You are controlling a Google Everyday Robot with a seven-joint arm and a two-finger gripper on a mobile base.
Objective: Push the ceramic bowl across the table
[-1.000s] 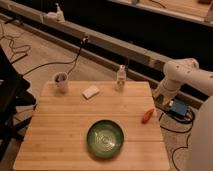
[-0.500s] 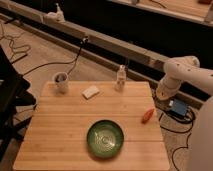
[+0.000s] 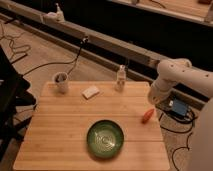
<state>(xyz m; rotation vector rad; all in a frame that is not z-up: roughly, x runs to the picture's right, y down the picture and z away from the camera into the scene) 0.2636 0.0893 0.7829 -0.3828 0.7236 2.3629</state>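
The green ceramic bowl (image 3: 105,138) sits upright on the light wood table (image 3: 60,145), near the front edge and a little right of centre. The white arm comes in from the right and bends down beside the table's right edge. Its gripper (image 3: 154,98) hangs at the arm's lower end, just off the table's far right corner. It is well apart from the bowl, up and to the right of it, and holds nothing that I can see.
A white mug (image 3: 61,81), a small white block (image 3: 91,92) and a small bottle (image 3: 120,77) stand along the far edge. An orange-red object (image 3: 146,117) lies near the right edge. A blue box (image 3: 177,107) and cables are on the floor at right; a dark chair is at left.
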